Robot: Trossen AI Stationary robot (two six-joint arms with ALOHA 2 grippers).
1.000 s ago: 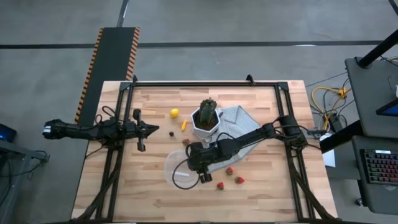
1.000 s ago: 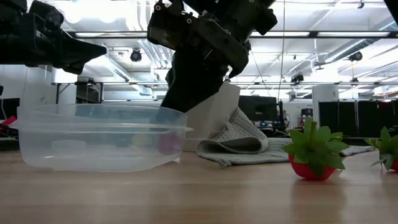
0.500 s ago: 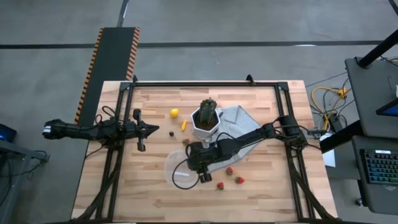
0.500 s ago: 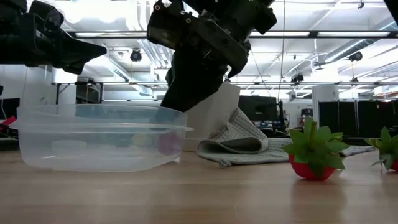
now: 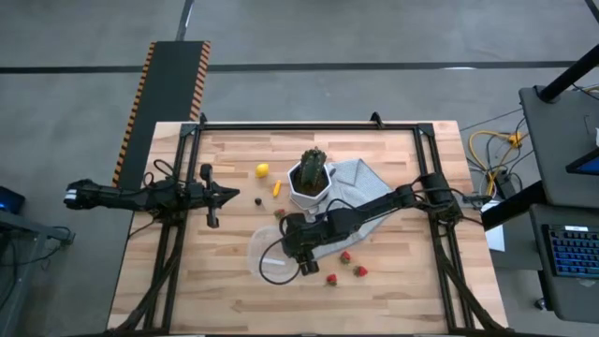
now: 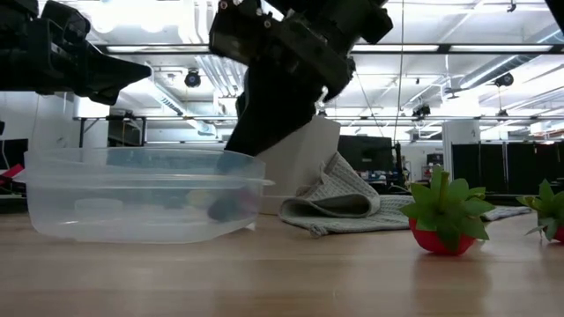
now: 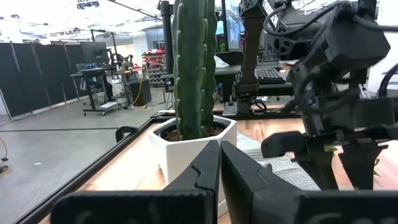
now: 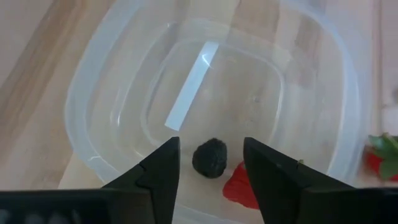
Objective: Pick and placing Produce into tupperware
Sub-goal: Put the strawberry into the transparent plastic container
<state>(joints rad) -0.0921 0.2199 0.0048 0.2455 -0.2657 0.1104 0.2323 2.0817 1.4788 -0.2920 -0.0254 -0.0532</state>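
Now right tool [image 8: 210,163] over tupperware [image 8: 112,93], fingers spread apart, holding nothing. Compared with a second ago, jaws wider and dark berry [image 8: 210,158] dropped loose onto container floor, lying between fingertips, next to a red strawberry [image 8: 239,186] already inside. Reads as release done; likely next: lift clear, go for another piece.

Left tool [image 7: 219,168] pinched shut and empty, parked at table's left edge, pointing at cactus [image 7: 191,68] in white pot [image 7: 186,140].

Outward on table [image 5: 225,281]: three strawberries [image 5: 345,257] just beside container on right arm's side, lemon [image 5: 263,170] and orange piece [image 5: 276,188] near pot, another dark berry [image 5: 258,199] further left, grey cloth [image 5: 360,178] right of pot.

Right wrist view alone shows contents and open gap; high view hides container interior under arm; low view shows only dark smudge through wall [image 6: 141,207], plus strawberry [image 6: 443,220] close up.
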